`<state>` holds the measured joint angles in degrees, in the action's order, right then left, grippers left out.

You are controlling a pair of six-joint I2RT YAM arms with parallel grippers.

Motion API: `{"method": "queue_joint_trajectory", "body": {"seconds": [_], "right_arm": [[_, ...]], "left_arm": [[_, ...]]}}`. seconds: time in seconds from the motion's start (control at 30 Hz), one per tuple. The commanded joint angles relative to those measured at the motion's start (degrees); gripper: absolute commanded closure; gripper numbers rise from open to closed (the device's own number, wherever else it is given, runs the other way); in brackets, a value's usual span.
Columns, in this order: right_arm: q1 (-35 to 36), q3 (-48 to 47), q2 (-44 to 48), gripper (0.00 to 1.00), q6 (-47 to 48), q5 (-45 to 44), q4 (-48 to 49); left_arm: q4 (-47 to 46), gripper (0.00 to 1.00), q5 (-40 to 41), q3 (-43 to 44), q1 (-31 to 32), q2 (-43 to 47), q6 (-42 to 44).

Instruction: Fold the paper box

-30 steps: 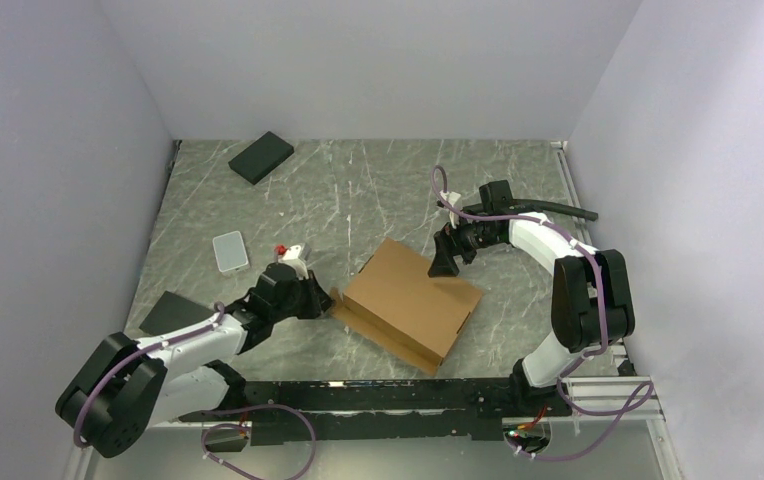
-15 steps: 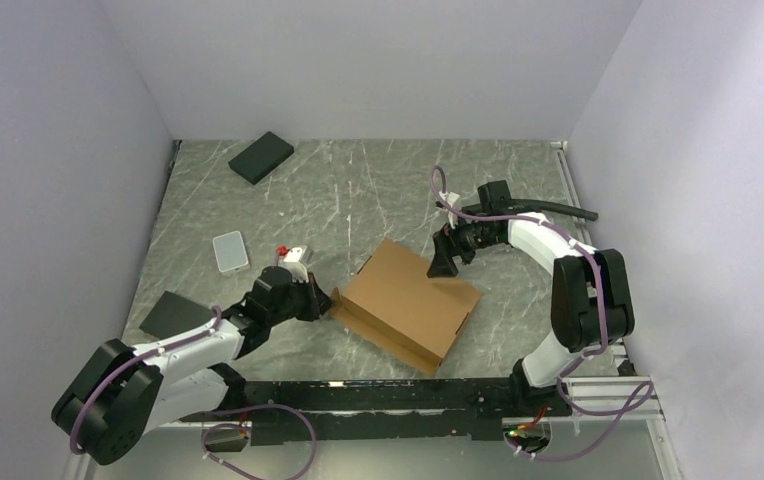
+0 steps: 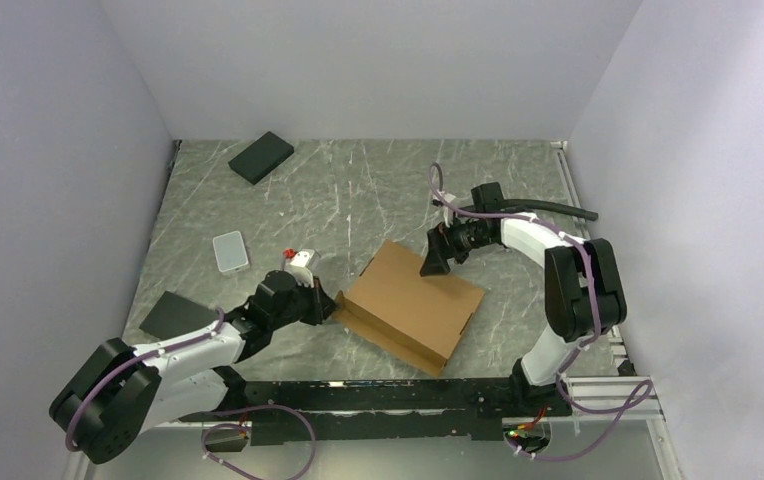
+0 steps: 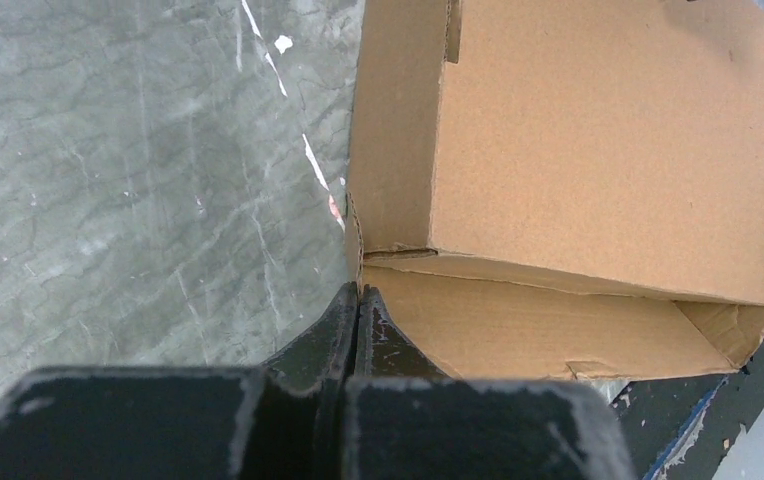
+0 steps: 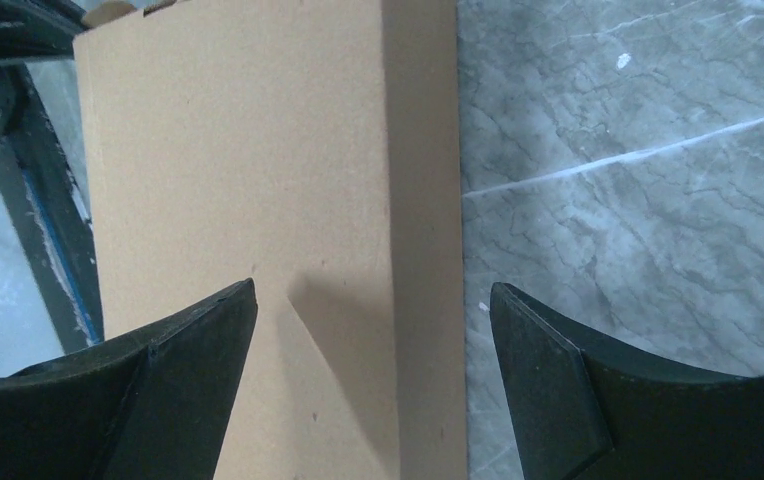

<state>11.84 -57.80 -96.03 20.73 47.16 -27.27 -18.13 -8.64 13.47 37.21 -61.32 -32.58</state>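
The paper box (image 3: 413,300) sits mid-worktop (image 3: 358,200). The left gripper (image 3: 326,305), jaws clenched on its 9 o'clock flap, should tuck gently while the right gripper (image 3: 432,264), jaws released over the 1 o'clock edge, steadies the lid.

paper box (image 5: 248,200) fully in frame, flap end hidden in left tool (image 4: 358,296)

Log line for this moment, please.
left tool shut at paper box corner | right tool open over far edge | lid down, front not tucked
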Motion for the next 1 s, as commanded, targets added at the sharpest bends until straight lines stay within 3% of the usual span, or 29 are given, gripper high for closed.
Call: {"method": "queue_joint_trajectory", "body": {"seconds": [0.0,0.13,0.27,0.4,0.6,0.97], "right_arm": [[0.39,-3.29,-3.66,0.11,-4.31,4.48,2.99],[1.42,-3.85,-5.92,0.17,-5.17,3.61,3.28],[1.26,-2.7,-6.01,0.33,-7.89,1.07,5.89],[0.85,-1.73,-6.83,0.41,-9.14,-1.17,7.08],[0.38,-0.99,-7.16,0.46,-10.3,-3.77,8.22],[0.21,-0.62,-7.37,0.5,-11.24,-5.23,8.68]], "left_arm": [[-3.56,1.0,1.32,-0.03,0.98,0.41,2.0],[-3.72,1.0,1.92,-0.33,1.52,0.57,2.6],[-3.04,1.0,3.13,-0.91,1.98,2.0,3.09],[-2.63,1.0,3.81,-2.21,2.24,4.85,3.2],[-2.56,1.0,3.5,-3.99,2.85,8.39,3.68],[-4.34,1.0,5.74,-3.54,5.91,4.44,3.99]]}}
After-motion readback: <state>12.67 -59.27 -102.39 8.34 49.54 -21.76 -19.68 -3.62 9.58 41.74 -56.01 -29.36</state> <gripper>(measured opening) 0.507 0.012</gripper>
